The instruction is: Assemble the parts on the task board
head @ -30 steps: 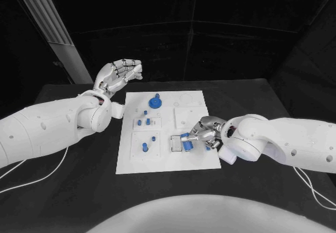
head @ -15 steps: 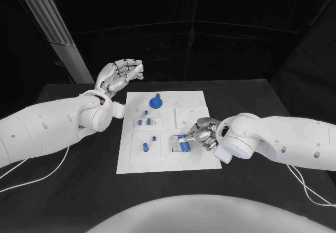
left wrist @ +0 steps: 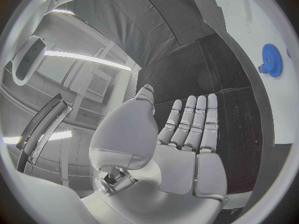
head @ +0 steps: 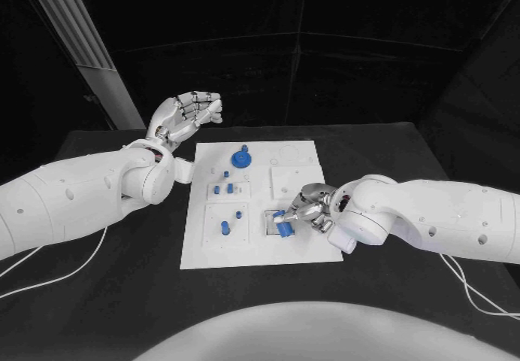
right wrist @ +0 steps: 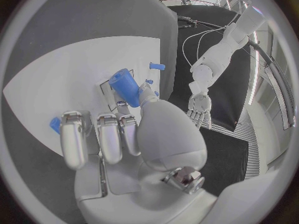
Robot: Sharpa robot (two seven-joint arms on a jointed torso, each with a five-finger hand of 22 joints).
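The white task board (head: 260,248) lies in the middle of the table. My right hand (head: 308,209) hangs over its right side and pinches a blue cylinder part (head: 284,225) just above a square recess; in the right wrist view the cylinder (right wrist: 126,87) sits tilted between thumb and fingers. A blue gear (head: 240,159) stands at the board's far end and also appears as the gear (left wrist: 270,58) in the left wrist view. Small blue pegs (head: 223,185) and a longer blue piece (head: 225,226) stand on the board's left side. My left hand (head: 188,112) is raised beyond the board's far left corner, fingers straight, holding nothing.
The black table (head: 119,286) surrounds the board, with bare room in front and to the left. A white cable (head: 65,271) trails over the table's left side, another cable (head: 482,289) over the right. My right forearm (head: 433,218) lies across the table to the right of the board.
My right hand has shifted slightly left with the blue cylinder, bringing it closer over the recess. The left arm has not moved.
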